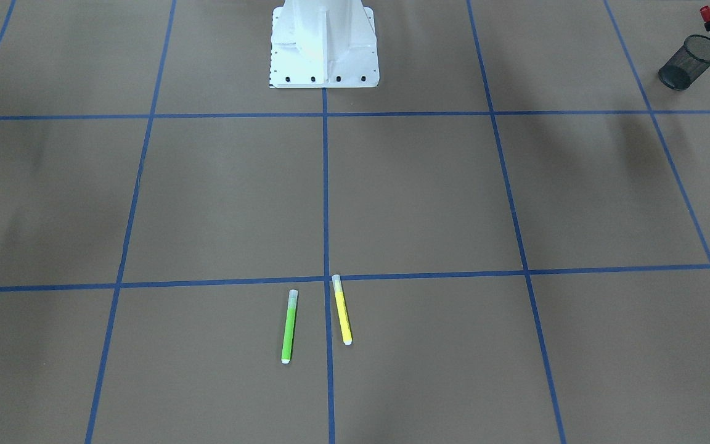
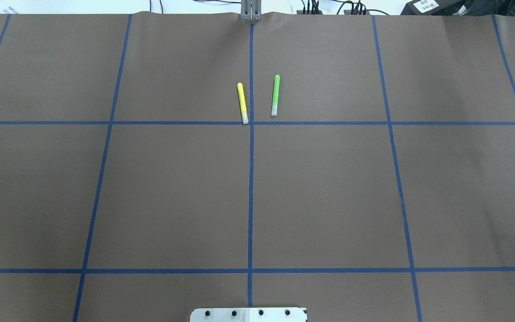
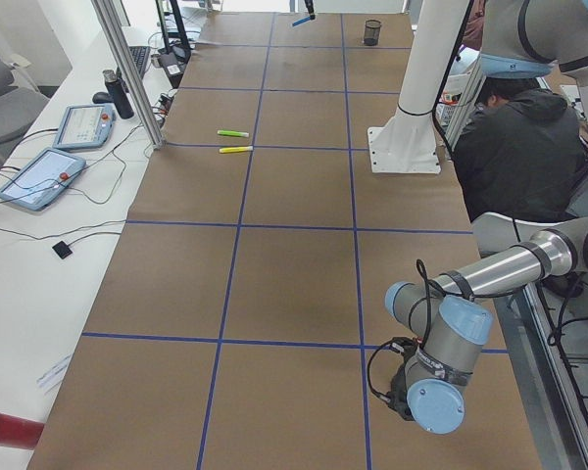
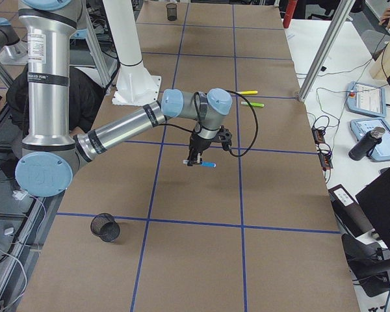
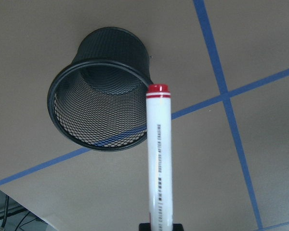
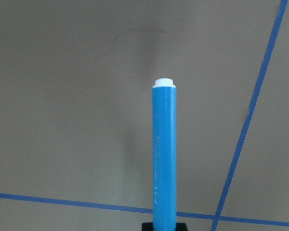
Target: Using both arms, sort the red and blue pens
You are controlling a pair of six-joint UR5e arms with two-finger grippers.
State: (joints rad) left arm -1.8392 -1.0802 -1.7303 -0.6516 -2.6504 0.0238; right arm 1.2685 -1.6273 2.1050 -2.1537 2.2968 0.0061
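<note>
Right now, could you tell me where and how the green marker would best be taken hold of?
Probably mid-barrel on the green marker, from straight above, pinching across its width: it lies flat on the table, clear of the yellow marker.

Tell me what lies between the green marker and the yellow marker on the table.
One blue tape line runs between the green marker and the yellow marker; nothing else lies there. The overhead exterior view shows this.
</note>
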